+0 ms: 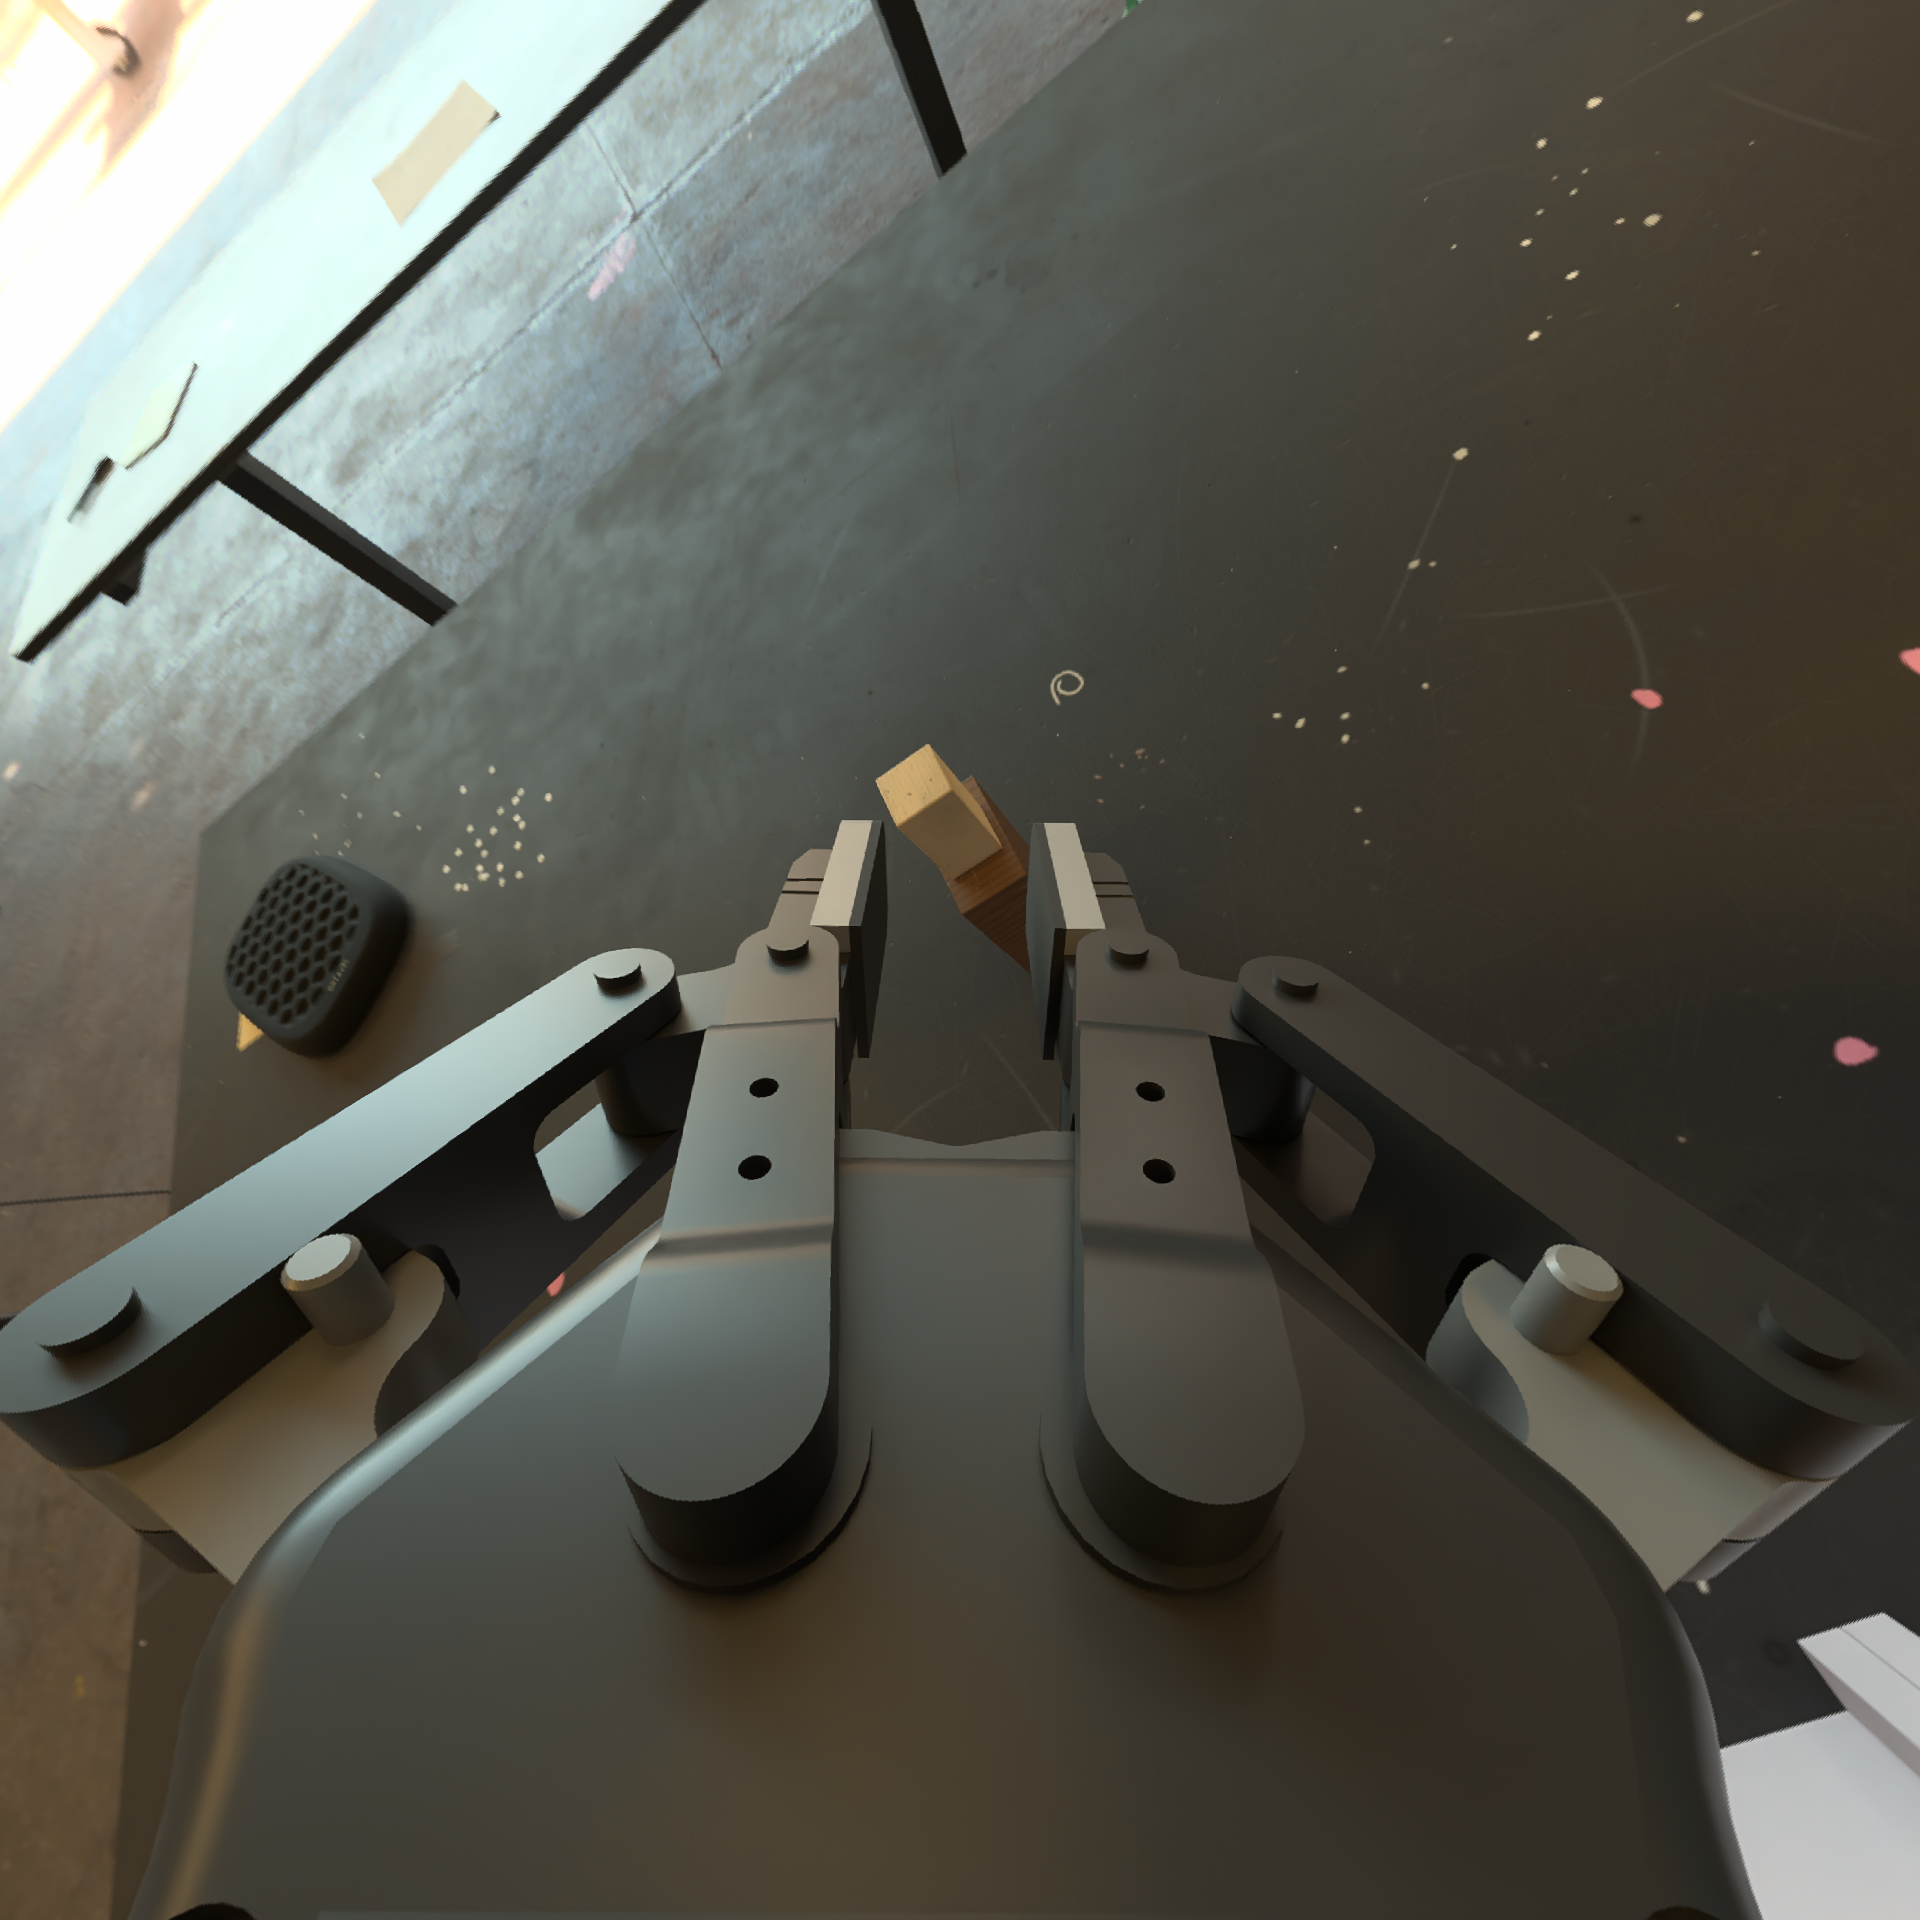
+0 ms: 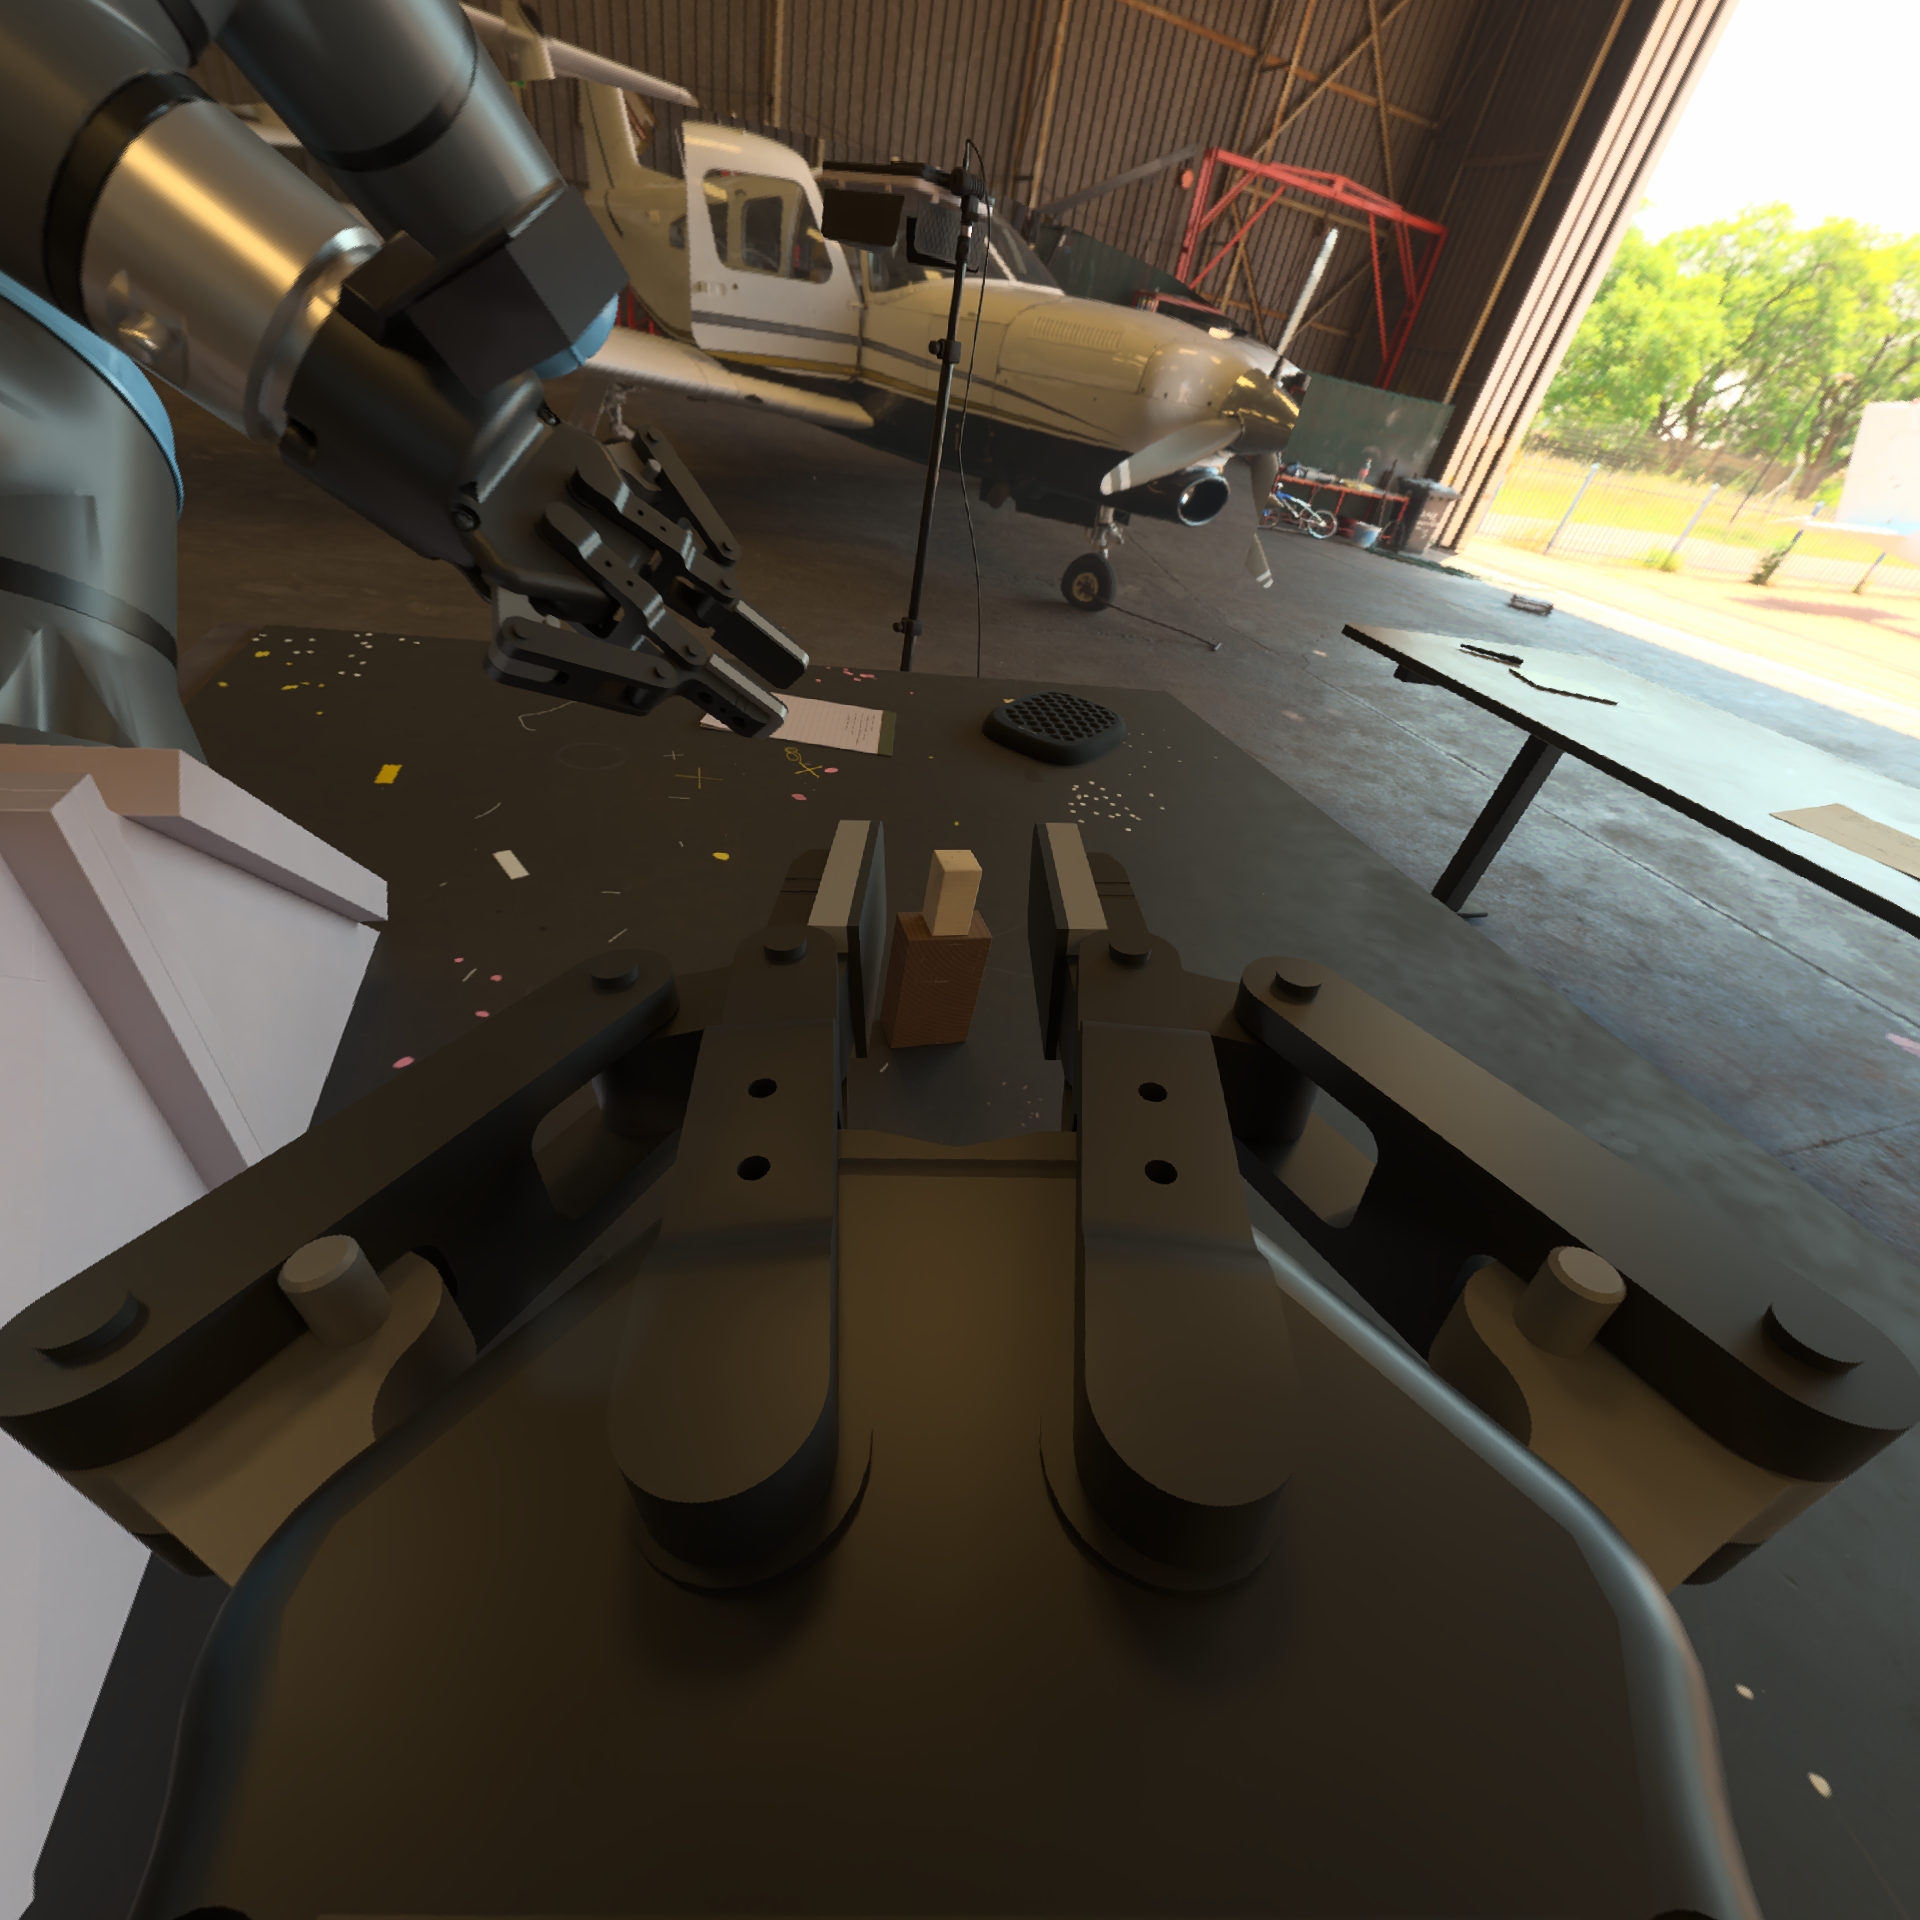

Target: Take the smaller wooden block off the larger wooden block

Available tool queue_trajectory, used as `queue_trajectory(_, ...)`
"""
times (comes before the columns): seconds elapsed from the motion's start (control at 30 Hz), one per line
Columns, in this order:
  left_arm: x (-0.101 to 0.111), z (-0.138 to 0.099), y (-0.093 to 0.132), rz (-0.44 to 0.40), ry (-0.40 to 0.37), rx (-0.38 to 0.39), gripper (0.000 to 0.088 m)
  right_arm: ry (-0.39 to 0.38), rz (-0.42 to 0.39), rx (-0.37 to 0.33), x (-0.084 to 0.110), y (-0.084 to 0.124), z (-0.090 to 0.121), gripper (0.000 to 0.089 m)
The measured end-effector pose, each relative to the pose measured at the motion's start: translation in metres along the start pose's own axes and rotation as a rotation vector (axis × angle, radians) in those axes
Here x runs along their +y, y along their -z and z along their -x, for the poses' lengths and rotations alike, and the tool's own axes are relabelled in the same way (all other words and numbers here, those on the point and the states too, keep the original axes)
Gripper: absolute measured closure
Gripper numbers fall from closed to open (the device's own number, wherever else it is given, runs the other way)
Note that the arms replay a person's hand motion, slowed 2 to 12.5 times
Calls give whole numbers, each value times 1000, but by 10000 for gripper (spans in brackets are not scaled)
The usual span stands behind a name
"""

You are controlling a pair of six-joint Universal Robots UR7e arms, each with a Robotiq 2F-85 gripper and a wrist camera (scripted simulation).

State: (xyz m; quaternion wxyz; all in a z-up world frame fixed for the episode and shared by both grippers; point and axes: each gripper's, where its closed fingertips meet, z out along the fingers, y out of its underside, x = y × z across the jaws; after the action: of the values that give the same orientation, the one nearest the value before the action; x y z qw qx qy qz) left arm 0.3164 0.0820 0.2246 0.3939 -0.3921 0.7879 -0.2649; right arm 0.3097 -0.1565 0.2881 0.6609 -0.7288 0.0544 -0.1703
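A small pale wooden block (image 2: 954, 891) stands on top of a larger brown wooden block (image 2: 935, 977), which stands upright on the dark table (image 2: 1247, 831). My right gripper (image 2: 956, 842) is open and empty, low over the table, with the stack seen between its fingers, farther off. In the left wrist view the pale block (image 1: 935, 810) and the brown block (image 1: 992, 899) lie below and ahead of my left gripper (image 1: 956, 842), which is open and empty. The left gripper also shows high at the back left in the right wrist view (image 2: 758, 675).
A black honeycomb-patterned pad (image 2: 1055, 724) lies at the table's far side; it also shows in the left wrist view (image 1: 312, 951). A sheet of paper (image 2: 831, 722) lies near the left gripper. A white box (image 2: 156, 935) stands at the left. A second table (image 2: 1662, 727) stands to the right.
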Motion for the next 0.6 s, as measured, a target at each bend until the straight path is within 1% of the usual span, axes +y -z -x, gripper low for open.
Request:
queue_trajectory(0.17, 9, 0, -18, 35, 66, 31, 582, 5, 12, -7, 2, -2, 2, 635)
queue_trajectory(0.37, 15, -9, -40, 55, 134, 88, 527, 12, 28, -9, 5, -4, 2, 626)
queue_trajectory(0.47, 19, -11, -52, 69, 152, 96, 486, 14, 34, -10, 6, -5, 2, 623)
queue_trajectory(0.6, 24, -11, -69, 93, 162, 82, 440, 13, 38, -14, 7, -5, 3, 621)
